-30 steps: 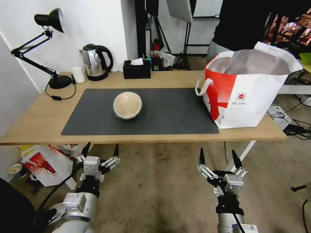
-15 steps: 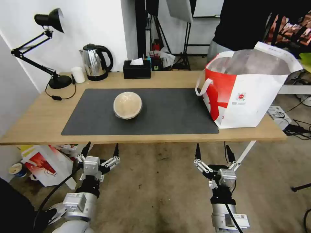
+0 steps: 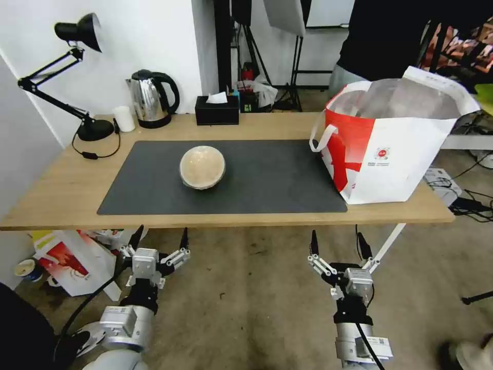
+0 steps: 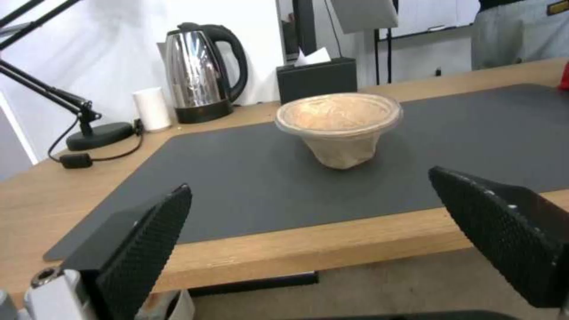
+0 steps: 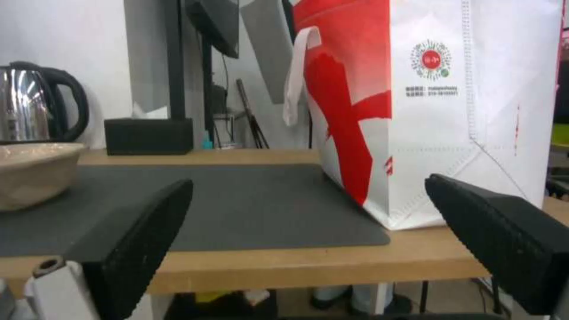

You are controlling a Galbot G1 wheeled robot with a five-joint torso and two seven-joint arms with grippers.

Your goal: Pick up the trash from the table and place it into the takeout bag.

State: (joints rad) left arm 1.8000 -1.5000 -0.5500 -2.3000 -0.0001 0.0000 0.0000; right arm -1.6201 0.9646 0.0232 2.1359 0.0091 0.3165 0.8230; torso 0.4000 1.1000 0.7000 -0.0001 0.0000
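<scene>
A makeshift office or studio workroom. A long light-wood bench (image 3: 61, 190) on white legs stands against a plain white wall, carrying a black swing-arm desk lamp (image 3: 77, 36), a steel electric kettle (image 3: 150, 97), a black tissue box (image 3: 216, 110) and a dark grey mat (image 3: 267, 180). Behind the bench stand black tripod stands (image 3: 295, 77). The concrete floor (image 3: 246, 288) is bare and stained, with cables (image 3: 472, 203) trailing to one side.

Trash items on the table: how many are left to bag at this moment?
1: the round tan lidded bowl sits on the dark grey mat, left of the takeout bag. Anything already inside the bag is hidden.
</scene>
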